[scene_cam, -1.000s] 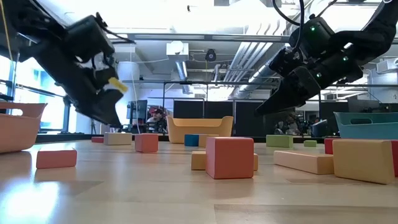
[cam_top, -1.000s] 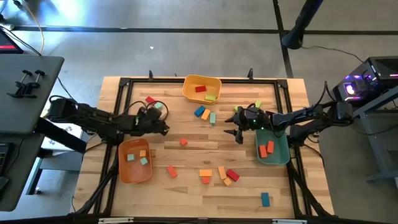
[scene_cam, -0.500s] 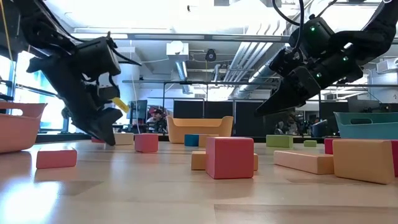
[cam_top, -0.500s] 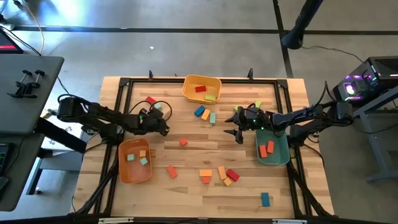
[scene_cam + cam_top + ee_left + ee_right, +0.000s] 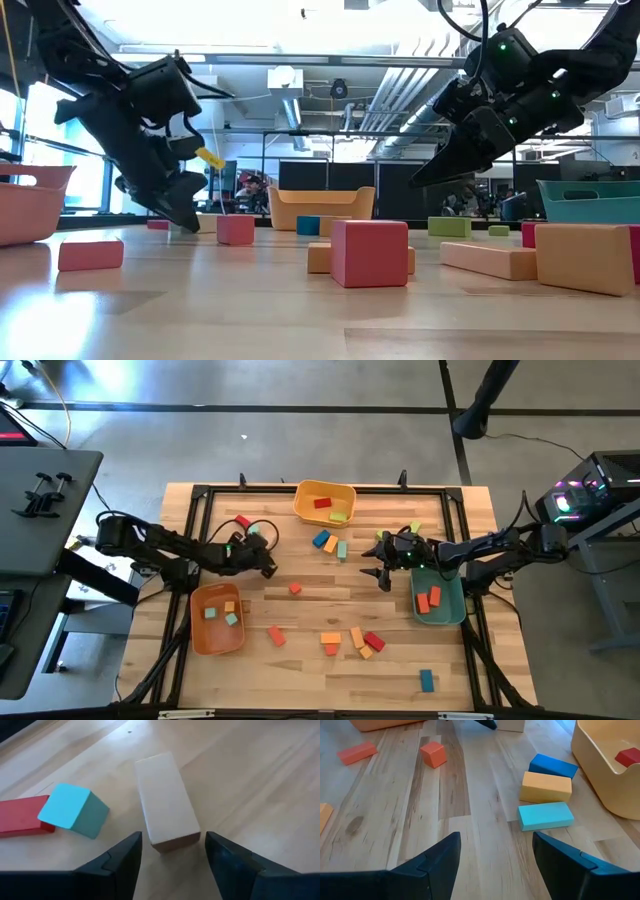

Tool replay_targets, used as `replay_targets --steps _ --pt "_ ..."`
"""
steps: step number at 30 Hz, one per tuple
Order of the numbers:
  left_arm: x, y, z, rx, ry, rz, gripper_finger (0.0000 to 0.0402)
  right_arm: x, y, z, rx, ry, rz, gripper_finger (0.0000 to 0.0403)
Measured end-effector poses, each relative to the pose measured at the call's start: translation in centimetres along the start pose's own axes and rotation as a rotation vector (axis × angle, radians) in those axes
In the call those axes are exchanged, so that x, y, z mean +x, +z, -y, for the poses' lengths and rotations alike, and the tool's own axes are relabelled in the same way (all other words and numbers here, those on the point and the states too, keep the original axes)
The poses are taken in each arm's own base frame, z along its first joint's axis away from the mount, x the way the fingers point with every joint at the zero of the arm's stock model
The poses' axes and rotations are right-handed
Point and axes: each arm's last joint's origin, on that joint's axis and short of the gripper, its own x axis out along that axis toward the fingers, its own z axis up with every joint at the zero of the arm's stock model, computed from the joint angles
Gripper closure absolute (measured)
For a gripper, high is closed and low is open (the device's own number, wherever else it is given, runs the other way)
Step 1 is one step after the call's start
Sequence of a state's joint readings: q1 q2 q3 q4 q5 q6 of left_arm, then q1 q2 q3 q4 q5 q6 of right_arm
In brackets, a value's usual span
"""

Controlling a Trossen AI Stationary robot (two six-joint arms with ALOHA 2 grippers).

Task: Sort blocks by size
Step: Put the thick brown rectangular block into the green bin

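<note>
Tan wood lay between my left gripper's (image 5: 172, 852) spread fingers: a long tan block (image 5: 166, 800) flat on the table (image 5: 300, 615), one end just inside the gap, nothing gripped. At its nine o'clock sat a teal cube (image 5: 74, 810) touching a red block (image 5: 20, 814). Over at three o'clock on the table, my right gripper (image 5: 378, 572) hung wide and empty; a blue block (image 5: 553, 766), orange block (image 5: 546, 787) and teal block (image 5: 545, 815) lay ahead of it.

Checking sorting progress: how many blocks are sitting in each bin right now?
Orange bin: 3 blocks
Yellow bin: 2 blocks
Teal bin: 2 blocks
Total: 7 blocks
</note>
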State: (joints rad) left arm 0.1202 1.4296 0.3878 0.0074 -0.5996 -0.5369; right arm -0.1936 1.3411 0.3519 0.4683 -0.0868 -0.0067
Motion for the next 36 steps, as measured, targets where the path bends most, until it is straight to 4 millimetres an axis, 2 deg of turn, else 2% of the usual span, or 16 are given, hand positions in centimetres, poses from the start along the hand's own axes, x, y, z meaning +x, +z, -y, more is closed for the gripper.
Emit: replay_targets --steps 6,17,31,36 --pt "0.4 0.3 -0.5 -0.016 0.020 -0.002 0.0232 0.0 0.0 0.0 0.007 0.000 0.000 0.0160" --pt "0.5 0.8 -0.3 -0.053 -0.068 0.004 0.0310 0.0 0.0 0.0 0.010 0.000 0.000 0.0160" --pt "-1.3 0.6 1.9 0.055 -0.208 0.075 0.0319 0.0 0.0 0.0 0.009 0.002 0.001 0.0160" --pt "-2.7 1.5 3.2 0.140 -0.327 0.206 0.0320 0.0 0.5 -0.5 -0.028 0.060 0.047 0.0160"
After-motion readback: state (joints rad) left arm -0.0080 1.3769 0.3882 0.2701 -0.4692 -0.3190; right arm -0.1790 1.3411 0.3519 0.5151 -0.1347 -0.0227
